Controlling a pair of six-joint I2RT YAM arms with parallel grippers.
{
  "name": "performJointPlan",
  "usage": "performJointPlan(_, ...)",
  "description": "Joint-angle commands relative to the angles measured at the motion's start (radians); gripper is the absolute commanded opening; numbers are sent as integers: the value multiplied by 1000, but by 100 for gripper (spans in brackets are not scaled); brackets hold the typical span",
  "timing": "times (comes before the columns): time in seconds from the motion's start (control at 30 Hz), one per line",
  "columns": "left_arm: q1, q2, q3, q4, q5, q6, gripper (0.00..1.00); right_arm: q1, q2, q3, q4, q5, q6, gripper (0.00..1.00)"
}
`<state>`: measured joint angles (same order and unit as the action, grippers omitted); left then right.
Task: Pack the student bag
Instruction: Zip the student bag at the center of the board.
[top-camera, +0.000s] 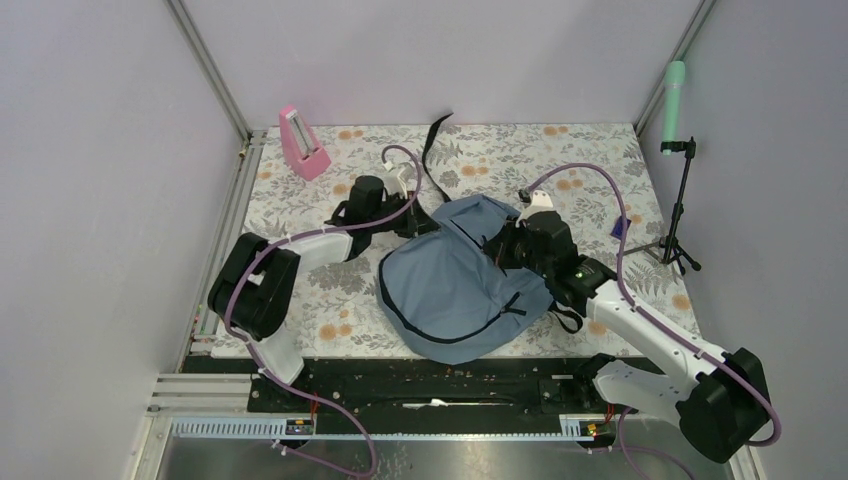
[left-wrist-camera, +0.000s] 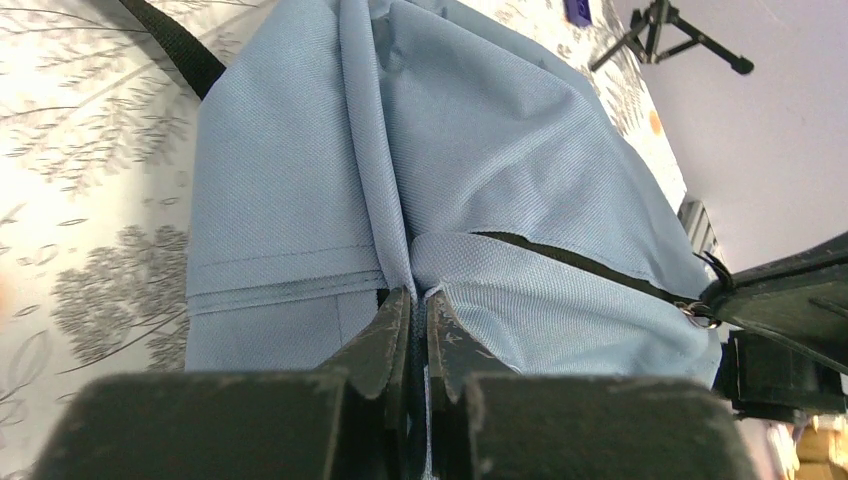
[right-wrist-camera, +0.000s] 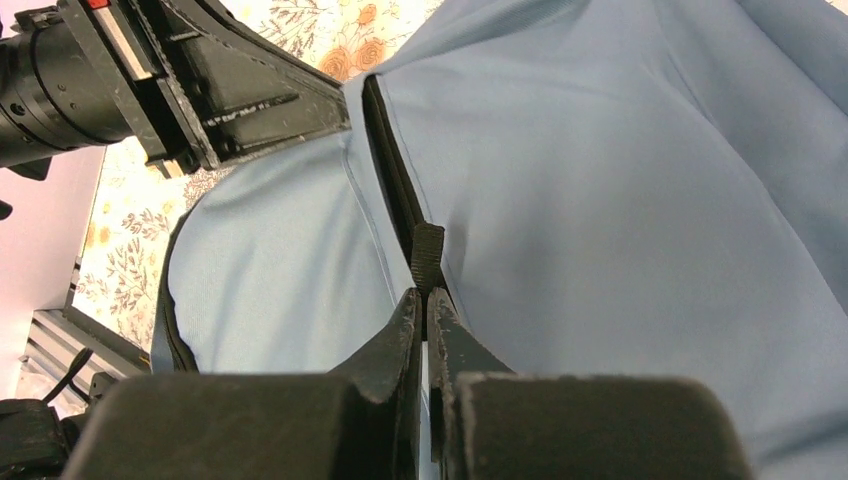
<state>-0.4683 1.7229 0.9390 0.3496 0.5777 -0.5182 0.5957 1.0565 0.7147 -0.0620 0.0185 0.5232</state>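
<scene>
The student bag (top-camera: 450, 290), a large grey-blue backpack, lies flat in the middle of the flowered table. My left gripper (top-camera: 425, 215) is at its far left corner, shut on a pinched fold of the bag's fabric (left-wrist-camera: 418, 280). My right gripper (top-camera: 497, 248) is over the bag's upper right part, shut on the black zipper pull tab (right-wrist-camera: 427, 252) at the end of a dark zipper line (right-wrist-camera: 390, 160). In the right wrist view the left gripper (right-wrist-camera: 345, 110) shows at the bag's far edge. What is inside the bag is hidden.
A pink wedge-shaped object (top-camera: 303, 143) stands at the back left. A green-headed tripod stand (top-camera: 678, 150) rises at the right edge, with a small dark blue item (top-camera: 620, 228) near its feet. A black strap (top-camera: 435, 140) trails toward the back wall.
</scene>
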Motion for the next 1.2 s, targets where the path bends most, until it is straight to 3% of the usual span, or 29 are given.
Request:
performJointPlan(0.0,96,-69,-13,59,-150,9,0,3,-52,10,24,48,-20,0)
performJointPlan(0.53,240,-148,-137,108,-199,-61,0,3,-54,-30,7,104,-9,0)
performJointPlan(0.97,276,-207,-194,101,-259,-83,0,2,-83,32,-39,142,-20,0)
performJointPlan(1.17,293,-224,-217,74,-308,-93,0,3,-63,-24,-46,163,20,0)
